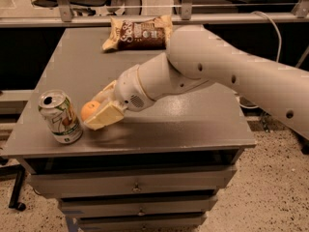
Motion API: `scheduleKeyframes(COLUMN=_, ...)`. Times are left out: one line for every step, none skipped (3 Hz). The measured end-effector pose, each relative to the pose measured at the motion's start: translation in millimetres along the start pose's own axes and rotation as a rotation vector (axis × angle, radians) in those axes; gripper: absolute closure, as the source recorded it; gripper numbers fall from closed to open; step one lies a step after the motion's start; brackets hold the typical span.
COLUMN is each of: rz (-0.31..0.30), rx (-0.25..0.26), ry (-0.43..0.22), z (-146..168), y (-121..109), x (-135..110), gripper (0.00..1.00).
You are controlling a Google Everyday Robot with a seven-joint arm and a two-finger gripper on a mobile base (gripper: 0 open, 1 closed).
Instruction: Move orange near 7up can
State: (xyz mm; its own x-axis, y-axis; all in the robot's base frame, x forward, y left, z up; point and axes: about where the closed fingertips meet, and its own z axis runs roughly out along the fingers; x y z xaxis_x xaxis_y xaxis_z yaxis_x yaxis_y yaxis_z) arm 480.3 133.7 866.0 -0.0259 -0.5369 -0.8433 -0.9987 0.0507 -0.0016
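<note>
The orange (89, 109) is a small round fruit between my gripper's tan fingers (102, 117), low over the grey table top. My gripper (94, 111) is opening around it at the front left of the table. The 7up can (60, 116), silver-white with green trim and an open pull-tab top, stands upright at the table's front left corner. The orange is just right of the can, a small gap between them. My white arm reaches in from the right and hides part of the orange.
A tan-and-brown snack bag (138, 33) lies at the back of the grey table (193, 120). Drawers sit under the table's front edge. A railing and chair legs stand behind the table.
</note>
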Motion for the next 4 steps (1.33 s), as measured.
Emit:
scheduleKeyframes(rz=-0.024, rx=-0.011, ry=-0.008, z=7.4, y=3.0, x=3.1, gripper=0.59)
scheduleKeyframes(rz=-0.036, rx=-0.019, ry=-0.011, z=10.3, y=5.1, x=5.9, gripper=0.36)
scheduleKeyframes(rz=-0.043, rx=-0.025, ry=-0.011, z=11.6, y=6.1, x=8.2, gripper=0.13)
scheduleKeyframes(rz=-0.048, rx=-0.027, ry=-0.01, z=11.0, y=5.7, x=9.4, gripper=0.0)
